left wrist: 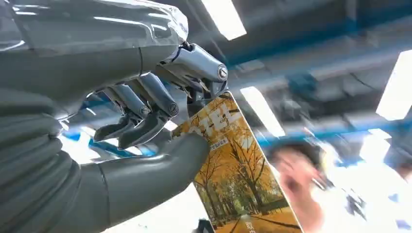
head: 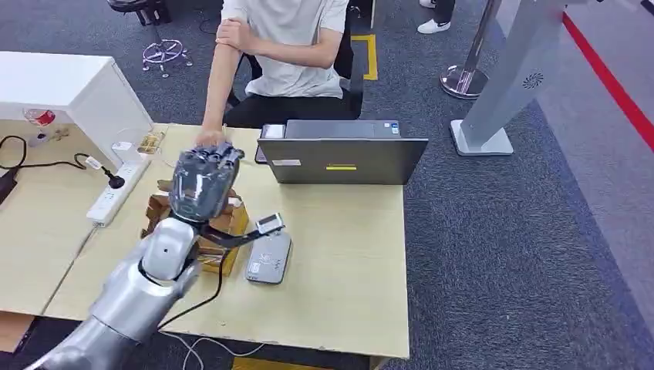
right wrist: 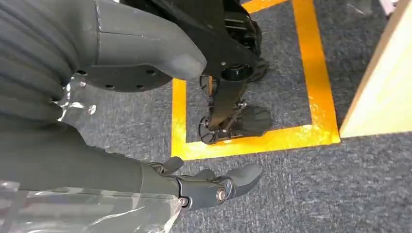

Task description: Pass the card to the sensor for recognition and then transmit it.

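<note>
Above the open box, the left hand (left wrist: 145, 116) pinches the card (left wrist: 233, 170) between thumb and fingers (left wrist: 160, 97); the right hand (right wrist: 209, 187) hangs with fingers loosely apart, holding nothing.

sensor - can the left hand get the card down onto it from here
Not straight down: the left hand pinches the card, which is over the open box, away from the sensor, so the hand must move across first.

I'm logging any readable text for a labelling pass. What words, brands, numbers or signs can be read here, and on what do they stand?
Card held by the left robot hand: large pale letters near its top, partly hidden by the fingers, not surely readable; small print beneath too blurred.
Same card, lower edge: one character, cut off, unreadable.
Laptop: yellow sticker and white label, too small to read.
Sensor: no legible marking.
</note>
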You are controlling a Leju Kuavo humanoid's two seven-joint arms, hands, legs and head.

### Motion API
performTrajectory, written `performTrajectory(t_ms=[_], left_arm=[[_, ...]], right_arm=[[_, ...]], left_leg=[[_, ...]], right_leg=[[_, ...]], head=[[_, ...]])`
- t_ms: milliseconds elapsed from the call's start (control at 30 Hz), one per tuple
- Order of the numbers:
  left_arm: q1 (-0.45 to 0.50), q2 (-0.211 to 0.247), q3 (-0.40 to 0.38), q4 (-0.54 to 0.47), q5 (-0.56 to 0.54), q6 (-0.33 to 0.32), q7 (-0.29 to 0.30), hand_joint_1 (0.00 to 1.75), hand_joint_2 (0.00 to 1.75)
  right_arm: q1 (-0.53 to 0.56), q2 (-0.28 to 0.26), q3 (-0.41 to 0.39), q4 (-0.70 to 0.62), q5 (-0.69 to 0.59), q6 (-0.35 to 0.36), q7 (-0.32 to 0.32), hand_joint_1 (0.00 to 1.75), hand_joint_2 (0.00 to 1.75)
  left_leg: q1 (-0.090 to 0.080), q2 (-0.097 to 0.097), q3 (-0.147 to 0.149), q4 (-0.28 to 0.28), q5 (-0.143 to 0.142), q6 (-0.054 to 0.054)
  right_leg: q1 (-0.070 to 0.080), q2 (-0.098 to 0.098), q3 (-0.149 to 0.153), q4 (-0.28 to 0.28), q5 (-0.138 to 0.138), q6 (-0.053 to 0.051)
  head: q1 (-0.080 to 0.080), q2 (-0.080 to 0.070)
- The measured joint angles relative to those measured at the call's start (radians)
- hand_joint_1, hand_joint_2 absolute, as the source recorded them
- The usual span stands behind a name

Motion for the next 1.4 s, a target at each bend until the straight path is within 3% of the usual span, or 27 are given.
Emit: performTrajectory(t_ms=[233,400,433,633,800,900,1033,1200,1333,1400], left_arm=[[-0.187,0.08,0.206,0.223,0.0,-0.019,-0.03,1.75,1.75],[-0.254,0.097,0.265,0.334,0.002,-0.02,-0.036,1.75,1.75],[-0.258,0.097,0.27,0.349,0.003,-0.02,-0.036,0.0,1.75],[-0.269,0.089,0.281,0.419,0.027,-0.062,-0.052,0.0,1.75],[-0.253,0.077,0.282,0.423,0.084,-0.055,-0.096,0.0,1.75],[-0.208,0.064,0.282,0.368,0.143,-0.091,-0.129,0.0,1.75],[-0.003,0.035,0.271,0.089,0.235,-0.132,-0.182,0.0,1.75],[0.32,0.021,0.195,-0.274,0.154,-0.091,-0.192,0.0,1.75],[0.504,0.025,0.155,-0.445,0.1,-0.095,-0.192,0.0,1.75],[0.586,0.036,0.129,-0.493,0.084,-0.157,-0.162,0.0,1.75]], right_arm=[[-0.021,0.008,0.001,0.0,0.01,0.007,0.016,0.0,1.75],[-0.021,0.01,0.001,0.0,0.007,0.007,0.014,0.0,1.75],[-0.021,0.01,0.001,0.0,0.007,0.007,0.014,0.0,1.75],[-0.021,0.011,0.001,0.0,0.007,0.013,0.009,0.0,1.75],[-0.02,0.011,-0.001,0.0,0.005,0.013,-0.001,0.0,1.75],[-0.017,0.011,-0.008,0.0,-0.007,0.016,-0.014,0.0,1.75],[-0.002,0.013,-0.035,0.002,-0.036,0.018,-0.041,0.0,1.75],[0.012,0.02,-0.077,0.002,-0.06,0.006,-0.053,0.0,1.75],[0.016,0.022,-0.107,0.002,-0.077,0.006,-0.067,0.0,1.75],[0.018,0.022,-0.122,0.002,-0.087,0.009,-0.077,0.0,1.75]], left_leg=[[0.0,0.0,-0.001,0.0,0.004,-0.003],[0.0,0.0,-0.001,0.0,0.004,-0.003],[0.0,0.0,-0.001,0.0,0.004,-0.003],[0.0,0.0,-0.002,0.0,0.004,-0.003],[0.0,0.0,-0.002,0.0,0.004,-0.003],[0.0,0.0,-0.002,0.0,0.003,-0.003],[-0.001,0.002,-0.003,-0.001,0.002,-0.003],[-0.001,0.007,-0.003,-0.001,-0.003,-0.002],[-0.001,0.007,-0.004,-0.001,-0.004,-0.001],[-0.001,0.006,-0.004,-0.001,-0.004,-0.001]], right_leg=[[0.0,0.0,-0.003,0.003,0.002,-0.004],[0.0,0.0,-0.003,0.003,0.002,-0.004],[0.0,0.0,-0.003,0.003,0.002,-0.004],[0.0,0.0,-0.004,0.002,0.002,-0.004],[0.0,0.0,-0.004,0.002,0.002,-0.004],[0.0,0.0,-0.004,0.002,0.002,-0.004],[-0.001,0.003,-0.005,0.002,0.002,-0.003],[-0.001,0.009,-0.007,0.001,0.001,-0.002],[-0.001,0.008,-0.007,0.0,0.0,-0.002],[-0.001,0.007,-0.007,0.0,-0.001,-0.002]], head=[[0.0,0.0],[-0.001,0.0],[-0.002,0.0],[-0.002,0.0],[-0.002,0.0],[-0.002,0.0],[0.0,0.0],[-0.002,0.0],[-0.002,0.0],[-0.002,0.0]])
